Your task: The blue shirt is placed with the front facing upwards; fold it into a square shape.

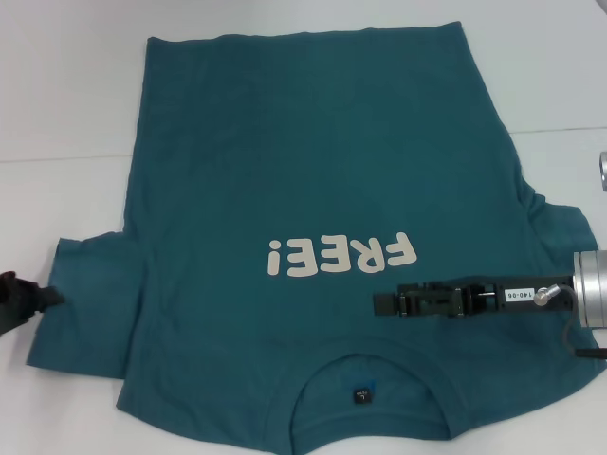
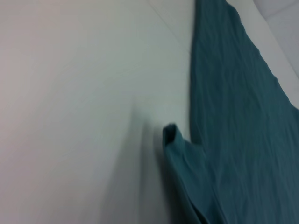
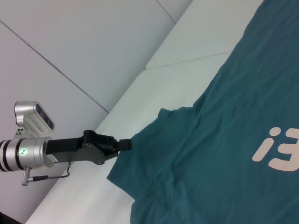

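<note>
The shirt [image 1: 313,190] lies flat and face up on the white table [image 1: 66,85], spread wide, its hem at the far side and its neckline [image 1: 365,365] at the near edge of the head view; the cream "FREE!" lettering [image 1: 341,256] reads upside down from there, and a small dark tag [image 1: 361,394] sits inside the collar; the cloth is mostly smooth, with light creases along the body.

The left gripper [image 1: 43,294] is at the left edge of the head view, low over the table; its dark fingertips touch the outer edge of the left sleeve [image 1: 90,303]; in the right wrist view the same gripper [image 3: 125,144] reaches in from a silver arm, and its tips appear pinched together on the sleeve's edge, the cloth drawn into a small peak there; the left wrist view shows the sleeve's corner [image 2: 170,133] raised off the table beside the shirt's side edge.

The right gripper [image 1: 384,303] stretches sideways over the shirt, just below the lettering and above the collar, its black fingers pointing toward the shirt's middle; they appear along one line in the head view, and they hold no cloth, but whether they are fully shut I cannot tell; the right sleeve [image 1: 560,237] lies spread behind the arm's silver wrist [image 1: 593,289].
</note>
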`<state>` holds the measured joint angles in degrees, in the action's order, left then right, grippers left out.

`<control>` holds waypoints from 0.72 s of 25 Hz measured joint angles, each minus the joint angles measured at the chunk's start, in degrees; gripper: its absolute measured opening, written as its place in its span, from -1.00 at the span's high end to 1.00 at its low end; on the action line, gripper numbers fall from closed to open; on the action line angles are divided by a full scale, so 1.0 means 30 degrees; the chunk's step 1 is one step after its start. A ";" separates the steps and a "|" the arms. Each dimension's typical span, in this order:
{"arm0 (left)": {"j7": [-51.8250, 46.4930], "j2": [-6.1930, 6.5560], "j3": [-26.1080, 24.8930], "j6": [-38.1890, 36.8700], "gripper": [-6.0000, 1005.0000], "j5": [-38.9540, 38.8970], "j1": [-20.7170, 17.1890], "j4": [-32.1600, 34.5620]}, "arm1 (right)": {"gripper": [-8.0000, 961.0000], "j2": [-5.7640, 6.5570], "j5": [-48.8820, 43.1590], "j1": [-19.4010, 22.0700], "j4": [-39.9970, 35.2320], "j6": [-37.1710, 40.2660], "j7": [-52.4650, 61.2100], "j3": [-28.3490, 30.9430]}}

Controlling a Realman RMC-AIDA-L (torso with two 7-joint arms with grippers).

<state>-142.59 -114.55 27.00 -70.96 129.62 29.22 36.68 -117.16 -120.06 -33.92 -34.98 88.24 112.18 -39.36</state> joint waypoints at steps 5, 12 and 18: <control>-0.0363 0.0170 -0.0663 0.0193 0.94 0.0866 -0.0015 0.0390 | -0.97 0.0001 0.0000 -0.0024 0.0000 -0.0001 0.0030 0.0028; -0.0846 0.0528 -0.1110 0.0123 0.94 0.1844 0.0224 0.0988 | -0.97 0.0001 -0.0001 -0.0089 0.0000 0.0001 0.0066 0.0064; -0.1209 0.0867 -0.1429 -0.0347 0.94 0.2090 0.0436 0.1566 | -0.97 0.0000 0.0000 -0.0080 0.0000 0.0000 0.0074 0.0085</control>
<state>-146.21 -111.95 22.72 -72.00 135.89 30.53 41.38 -117.16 -120.06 -34.16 -34.98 88.24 112.40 -39.10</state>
